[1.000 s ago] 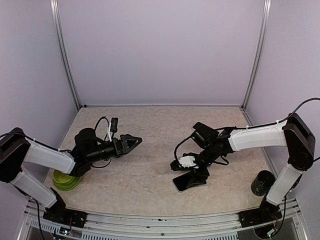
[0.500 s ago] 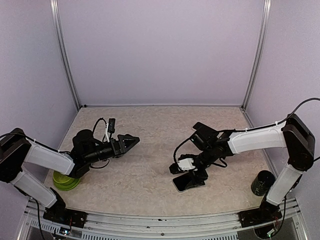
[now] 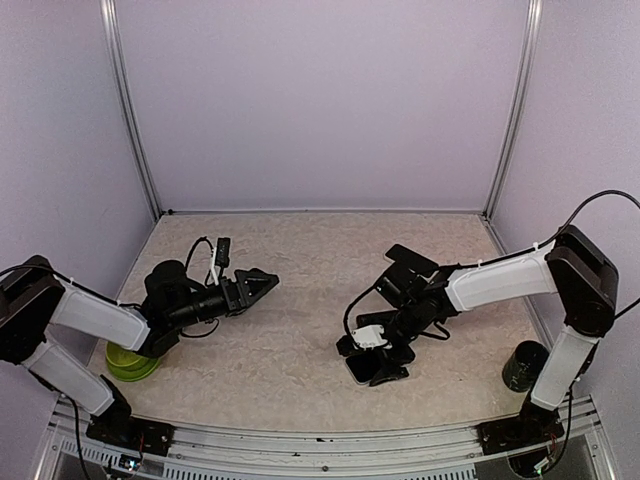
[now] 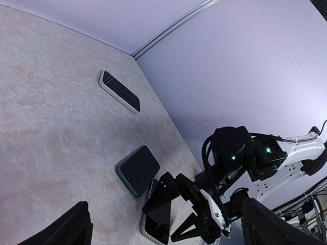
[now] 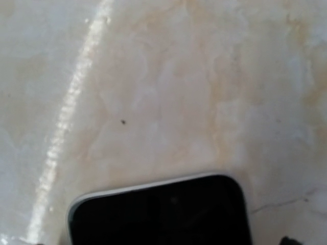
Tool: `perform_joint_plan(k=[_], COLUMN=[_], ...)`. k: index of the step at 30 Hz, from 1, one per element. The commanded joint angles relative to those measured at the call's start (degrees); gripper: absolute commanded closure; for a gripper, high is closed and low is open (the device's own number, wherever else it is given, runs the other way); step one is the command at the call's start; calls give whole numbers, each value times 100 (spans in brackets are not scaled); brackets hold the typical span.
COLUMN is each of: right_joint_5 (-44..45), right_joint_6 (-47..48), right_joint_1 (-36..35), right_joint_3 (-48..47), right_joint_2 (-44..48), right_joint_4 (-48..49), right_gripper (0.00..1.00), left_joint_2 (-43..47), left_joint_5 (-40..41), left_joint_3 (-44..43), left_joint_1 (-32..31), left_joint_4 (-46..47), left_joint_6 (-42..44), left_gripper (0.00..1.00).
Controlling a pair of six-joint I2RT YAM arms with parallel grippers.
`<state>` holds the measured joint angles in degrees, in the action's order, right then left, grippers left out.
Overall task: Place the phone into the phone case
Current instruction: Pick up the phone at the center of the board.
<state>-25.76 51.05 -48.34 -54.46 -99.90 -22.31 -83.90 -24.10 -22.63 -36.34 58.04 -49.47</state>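
A black-screened phone [image 3: 357,372] with a silver rim lies flat near the table's front, right of centre. Its upper edge fills the bottom of the right wrist view [image 5: 158,214]. My right gripper [image 3: 370,352] hovers just over it, open; in the left wrist view its two fingers [image 4: 166,196] spread on either side of the phone [image 4: 156,227]. A dark, teal-edged phone case [image 4: 138,170] lies flat just beyond the phone, mostly hidden under the right arm in the top view. My left gripper [image 3: 268,282] is open and empty, held above the table's left half and pointing at the right arm.
Another flat dark slab with a pale rim [image 4: 120,92] lies further back [image 3: 410,258]. A green bowl [image 3: 128,362] sits under the left arm at the front left. A dark cylinder [image 3: 525,365] stands at the front right, beside the right arm's base.
My right gripper has shifted slightly left and nearer, settling lower over the phone with its jaws wide. The left arm has barely moved.
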Motion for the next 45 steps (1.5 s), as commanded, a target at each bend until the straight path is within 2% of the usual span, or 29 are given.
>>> perform_joint_plan(k=[1, 9, 16, 20, 28, 37, 45], right_joint_5=[-27, -61, -100, -108, -265, 20, 234], right_joint_6=[-108, -237, -380, -449, -644, -815, -1280], right_joint_1=[-77, -79, -79, -77, -77, -79, -75], right_joint_3=[-17, -59, -133, -139, -306, -321, -124], right_joint_2=[-251, -417, -538, -578, -630, -529, -355], right_joint_4=[103, 266, 344, 467, 1062, 2002, 3257], right_gripper=[2, 7, 17, 27, 40, 41, 43], left_joint_2=[-22, -71, -109, -118, -201, -308, -572], left_joint_5=[-81, -85, -91, -106, -147, -113, -95], left_joint_3=[48, 50, 56, 81, 42, 8, -201], left_joint_1=[57, 74, 118, 127, 127, 122, 85], left_joint_4=[204, 207, 242, 281, 331, 211, -38], left_joint_6=[-8, -30, -111, -141, -216, -221, -137], left_gripper=[1, 1, 1, 1, 1, 1, 2])
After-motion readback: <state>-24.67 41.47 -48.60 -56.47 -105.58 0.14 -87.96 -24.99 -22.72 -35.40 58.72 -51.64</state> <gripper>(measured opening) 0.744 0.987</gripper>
